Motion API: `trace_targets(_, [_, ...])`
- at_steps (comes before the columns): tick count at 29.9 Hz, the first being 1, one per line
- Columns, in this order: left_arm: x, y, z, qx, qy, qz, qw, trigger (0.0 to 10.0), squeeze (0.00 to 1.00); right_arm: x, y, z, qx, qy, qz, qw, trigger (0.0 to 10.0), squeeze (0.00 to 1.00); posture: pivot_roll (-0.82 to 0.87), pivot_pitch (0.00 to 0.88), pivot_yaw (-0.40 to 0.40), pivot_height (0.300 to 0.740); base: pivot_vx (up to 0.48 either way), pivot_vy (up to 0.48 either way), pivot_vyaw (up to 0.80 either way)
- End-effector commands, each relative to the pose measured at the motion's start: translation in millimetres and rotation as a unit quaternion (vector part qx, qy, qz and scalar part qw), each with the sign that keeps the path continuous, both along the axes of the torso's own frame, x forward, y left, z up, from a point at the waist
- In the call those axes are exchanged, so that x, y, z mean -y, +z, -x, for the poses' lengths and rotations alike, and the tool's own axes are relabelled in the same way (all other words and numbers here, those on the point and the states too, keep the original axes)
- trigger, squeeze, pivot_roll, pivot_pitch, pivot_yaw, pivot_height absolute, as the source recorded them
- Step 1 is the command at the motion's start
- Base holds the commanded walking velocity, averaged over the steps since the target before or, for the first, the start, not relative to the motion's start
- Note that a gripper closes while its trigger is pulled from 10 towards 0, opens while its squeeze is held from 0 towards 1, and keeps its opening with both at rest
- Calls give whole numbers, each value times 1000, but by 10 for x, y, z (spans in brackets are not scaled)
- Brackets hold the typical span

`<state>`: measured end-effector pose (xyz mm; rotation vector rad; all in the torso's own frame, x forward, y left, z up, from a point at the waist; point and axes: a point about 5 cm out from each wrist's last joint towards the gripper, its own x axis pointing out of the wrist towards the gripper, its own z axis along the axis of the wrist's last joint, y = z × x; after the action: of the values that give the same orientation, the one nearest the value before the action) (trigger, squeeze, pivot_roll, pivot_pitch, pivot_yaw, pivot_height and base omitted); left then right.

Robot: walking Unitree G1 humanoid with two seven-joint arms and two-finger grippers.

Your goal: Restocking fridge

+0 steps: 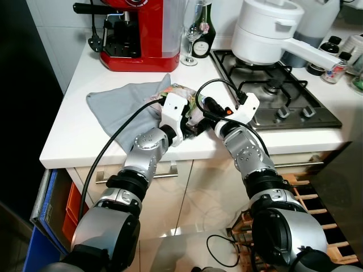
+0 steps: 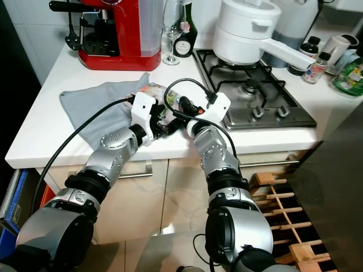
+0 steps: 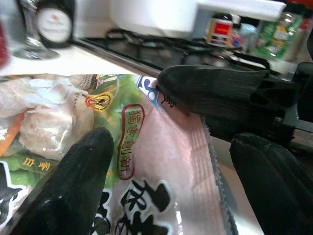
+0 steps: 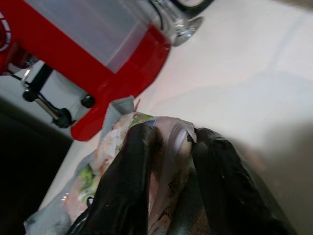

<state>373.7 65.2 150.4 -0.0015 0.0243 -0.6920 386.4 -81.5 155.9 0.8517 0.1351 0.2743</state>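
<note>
A clear plastic food packet with green print and pale frozen pieces inside lies on the white counter, partly on a grey cloth, near the counter's front edge and just left of the gas hob. Both grippers meet at it. The right gripper pinches the packet's edge, its two black fingers pressed onto the plastic from either side. The left gripper has its fingers spread, one finger lying on the packet's printed face and the other off to the side beyond the packet's edge.

At the far side of the counter stand a red coffee machine, a wine glass and a dark bottle. A white lidded saucepan sits on the hob; its contents are hidden. Small jars stand at the far right.
</note>
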Motion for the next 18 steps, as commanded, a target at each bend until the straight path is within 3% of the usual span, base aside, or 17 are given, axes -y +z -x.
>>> trace_targets(1, [-10, -223, 71, -42, -1, -11, 999, 10000, 0, -34, 172, -35, 26, -1, -11, 1000, 0, 0, -125, 0, -70, 740, 0, 0, 0])
trace_targets(4, [-17, -204, 67, -33, 1, -12, 999, 10000, 0, 1, 334, -62, 63, -15, -2, 998, 0, 0, -124, 0, -72, 740, 0, 0, 0])
trace_targets(6, [-16, -185, 70, -26, 0, -10, 1000, 10000, 0, 73, 567, -73, 119, -37, 14, 992, 0, 0, -121, 0, -75, 740, 0, 0, 0])
trace_targets(10, [-16, -175, 74, -21, -1, -8, 1000, 10000, 0, 143, 719, -58, 159, -56, 26, 985, 0, 0, -120, 0, -77, 740, 0, 0, 0])
trace_targets(16, [2, -113, 100, 13, -7, -10, 1000, 10000, 0, 288, 1043, 84, 258, -91, 90, 958, 0, 0, -127, 0, -72, 740, 0, 0, 0])
trace_targets(18, [0, 13, 118, 62, -2, -13, 998, 10000, 0, 329, 1102, 189, 291, -102, 128, 943, 0, 0, -133, 0, -69, 740, 0, 0, 0])
